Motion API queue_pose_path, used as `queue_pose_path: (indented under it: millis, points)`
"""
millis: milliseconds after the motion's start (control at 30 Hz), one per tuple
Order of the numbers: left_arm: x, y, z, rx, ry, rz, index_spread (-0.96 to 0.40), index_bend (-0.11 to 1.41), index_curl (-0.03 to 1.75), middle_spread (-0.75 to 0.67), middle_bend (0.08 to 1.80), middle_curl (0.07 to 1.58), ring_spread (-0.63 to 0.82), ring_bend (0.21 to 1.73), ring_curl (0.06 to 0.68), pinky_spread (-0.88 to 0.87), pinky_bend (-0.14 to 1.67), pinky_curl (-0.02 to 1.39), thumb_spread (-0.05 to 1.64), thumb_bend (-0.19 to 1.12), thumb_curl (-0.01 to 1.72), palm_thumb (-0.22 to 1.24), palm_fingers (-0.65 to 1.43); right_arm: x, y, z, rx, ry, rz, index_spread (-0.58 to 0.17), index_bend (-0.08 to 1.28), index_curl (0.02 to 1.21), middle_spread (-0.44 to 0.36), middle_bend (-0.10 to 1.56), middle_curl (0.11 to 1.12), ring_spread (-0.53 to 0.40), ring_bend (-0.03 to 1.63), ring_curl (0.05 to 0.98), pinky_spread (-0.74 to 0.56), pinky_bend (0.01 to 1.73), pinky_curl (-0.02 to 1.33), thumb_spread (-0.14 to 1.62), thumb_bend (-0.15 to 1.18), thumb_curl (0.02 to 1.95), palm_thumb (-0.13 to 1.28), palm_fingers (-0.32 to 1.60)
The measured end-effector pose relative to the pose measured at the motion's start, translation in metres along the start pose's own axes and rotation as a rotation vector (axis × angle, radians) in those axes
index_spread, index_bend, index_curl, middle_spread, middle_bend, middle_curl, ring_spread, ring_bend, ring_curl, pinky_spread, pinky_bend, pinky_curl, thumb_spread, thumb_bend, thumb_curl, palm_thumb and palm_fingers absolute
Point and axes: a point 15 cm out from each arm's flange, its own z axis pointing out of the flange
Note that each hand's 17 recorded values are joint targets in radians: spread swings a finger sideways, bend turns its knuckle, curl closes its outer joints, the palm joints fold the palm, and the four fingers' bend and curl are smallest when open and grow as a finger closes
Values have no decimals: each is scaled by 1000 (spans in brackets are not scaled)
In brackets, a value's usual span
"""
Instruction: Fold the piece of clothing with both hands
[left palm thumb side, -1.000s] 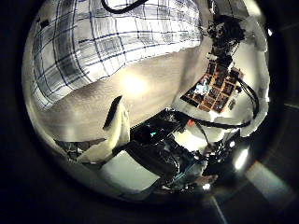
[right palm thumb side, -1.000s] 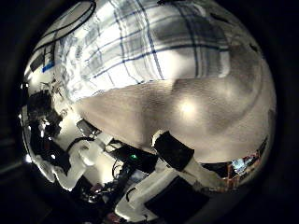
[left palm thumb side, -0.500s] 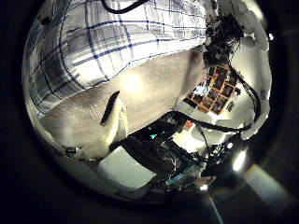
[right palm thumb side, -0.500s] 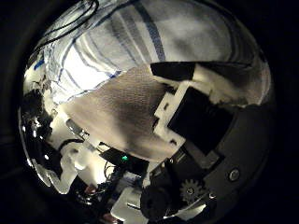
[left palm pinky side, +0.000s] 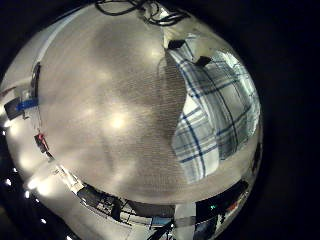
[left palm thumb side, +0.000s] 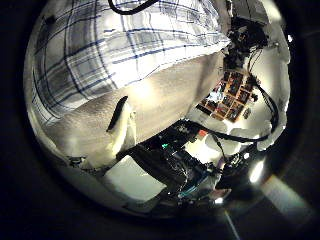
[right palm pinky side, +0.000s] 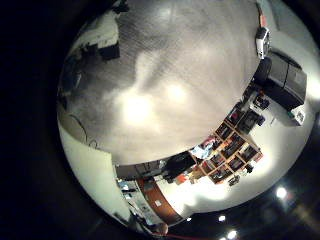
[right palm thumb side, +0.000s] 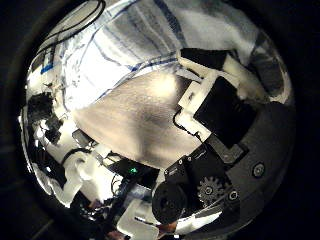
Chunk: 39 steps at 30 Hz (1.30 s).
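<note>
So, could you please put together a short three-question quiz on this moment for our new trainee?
1. True or false: the blue-and-white checked cloth garment lies on the light brown table surface.
2. In the right thumb side palm view, the right hand's black and white fingers are: A) reaching over the garment's edge; B) far from the garment; C) out of view.
3. Fill in: in the right little finger side palm view, mostly bare ____ shows.

Key: 1 true; 2 A; 3 table.
</note>
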Motion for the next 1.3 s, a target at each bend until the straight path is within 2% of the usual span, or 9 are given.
queue_pose_path:
  millis: [233, 400, 500, 600, 767, 1000, 1200, 1300]
  points:
    - [7, 11, 15, -28, 8, 11, -38, 185, 392, 182, 172, 296, 293, 676, 238, 334, 354, 386, 1142, -18, 343, 513, 102, 17, 44, -8, 19, -16, 39, -352, 985, 943, -196, 1216, 855, -212, 1384, 651, -200, 1431, 584, 1258, 15, 533, 969, 1065]
    - [16, 3, 33, -21, 24, 13, -38, 186, 392, 177, 174, 294, 294, 672, 235, 334, 351, 382, 1148, -18, 343, 520, 108, 33, 54, -9, 40, -29, 73, -338, 992, 961, -188, 1220, 868, -210, 1391, 668, -197, 1416, 615, 1272, -2, 548, 975, 1051]
    - [20, 1, 39, -26, 43, 12, -35, 188, 394, 176, 174, 295, 293, 669, 235, 333, 346, 379, 1153, -19, 340, 517, 114, 34, 59, -23, 82, -27, 83, -333, 992, 967, -185, 1218, 873, -209, 1391, 675, -197, 1413, 632, 1276, -6, 554, 976, 1050]
    - [21, 1, 40, -22, 55, 12, -34, 187, 395, 175, 173, 295, 293, 668, 234, 333, 345, 378, 1157, -19, 339, 512, 115, 23, 56, -47, 165, 0, 64, -327, 992, 974, -183, 1217, 880, -211, 1390, 683, -194, 1404, 654, 1280, -8, 563, 971, 1046]
    - [22, 6, 27, 9, 68, 16, -33, 185, 394, 175, 175, 294, 295, 671, 235, 333, 344, 376, 1163, -18, 341, 514, 120, -30, 51, -104, 330, 75, -45, -322, 993, 983, -183, 1210, 890, -212, 1389, 693, -197, 1387, 682, 1283, -12, 571, 961, 1040]
    - [18, 25, 5, 27, 112, 19, -33, 185, 393, 166, 173, 294, 281, 671, 236, 322, 349, 375, 1165, -18, 341, 514, 133, -122, 48, -137, 406, 144, -201, -319, 987, 991, -183, 1204, 903, -213, 1385, 704, -201, 1366, 718, 1279, -9, 582, 955, 1038]
    - [-17, 57, -31, 102, 135, -40, -36, 195, 400, 163, 173, 294, 269, 668, 235, 314, 340, 369, 1162, -16, 344, 521, 150, -207, 40, -141, 418, 253, -340, -314, 983, 994, -184, 1194, 911, -212, 1379, 709, -204, 1340, 745, 1260, -11, 588, 947, 1051]
    - [-45, 73, -39, 124, 120, -99, -38, 195, 405, 157, 172, 294, 265, 661, 233, 311, 339, 370, 1159, -18, 344, 524, 157, -246, 27, -146, 428, 281, -400, -312, 983, 994, -183, 1191, 913, -211, 1375, 710, -206, 1329, 755, 1255, -10, 590, 946, 1057]
